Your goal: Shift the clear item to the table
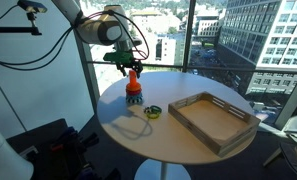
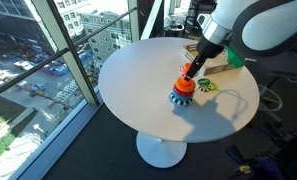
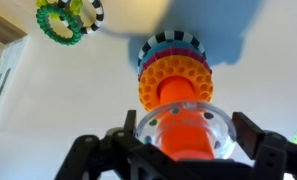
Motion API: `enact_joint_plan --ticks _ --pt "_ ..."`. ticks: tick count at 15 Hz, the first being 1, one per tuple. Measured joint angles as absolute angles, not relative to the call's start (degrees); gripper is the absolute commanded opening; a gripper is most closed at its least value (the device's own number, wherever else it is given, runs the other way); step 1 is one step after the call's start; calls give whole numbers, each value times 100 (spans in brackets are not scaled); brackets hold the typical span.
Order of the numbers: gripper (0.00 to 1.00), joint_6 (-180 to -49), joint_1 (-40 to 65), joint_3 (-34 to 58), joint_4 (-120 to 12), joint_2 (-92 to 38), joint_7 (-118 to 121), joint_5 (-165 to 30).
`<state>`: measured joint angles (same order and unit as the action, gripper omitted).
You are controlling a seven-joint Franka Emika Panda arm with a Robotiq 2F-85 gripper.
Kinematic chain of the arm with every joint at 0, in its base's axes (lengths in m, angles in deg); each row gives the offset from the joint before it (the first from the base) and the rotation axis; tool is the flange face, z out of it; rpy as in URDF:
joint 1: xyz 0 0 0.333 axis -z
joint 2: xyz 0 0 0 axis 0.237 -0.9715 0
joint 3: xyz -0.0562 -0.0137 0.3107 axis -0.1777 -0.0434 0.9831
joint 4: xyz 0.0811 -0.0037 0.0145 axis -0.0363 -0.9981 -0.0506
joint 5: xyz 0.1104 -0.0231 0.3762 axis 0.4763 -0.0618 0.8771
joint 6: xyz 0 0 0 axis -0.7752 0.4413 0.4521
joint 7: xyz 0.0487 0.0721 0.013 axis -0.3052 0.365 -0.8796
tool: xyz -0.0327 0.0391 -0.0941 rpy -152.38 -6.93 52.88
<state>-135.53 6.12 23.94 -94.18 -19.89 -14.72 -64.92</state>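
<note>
Tall windows (image 2: pixel 48 60) show daylit city buildings (image 1: pixel 283 40) outside.

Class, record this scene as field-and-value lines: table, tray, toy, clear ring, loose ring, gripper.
table: round, white
tray: wooden, empty, on the table
toy: orange, coloured rings stacked on it
clear ring: topmost on the toy
loose ring: green, on the table beside the toy
gripper: above the toy, fingers flanking the clear ring; grip unclear
</note>
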Motion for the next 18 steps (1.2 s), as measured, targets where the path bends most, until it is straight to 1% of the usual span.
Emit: enact_joint_plan --ticks 10,18 --pt "68 -13538 659 2241 -9798 -994 -1147 -6510" --pt "68 -13267 1047 1866 -9897 -900 -1119 -6510"
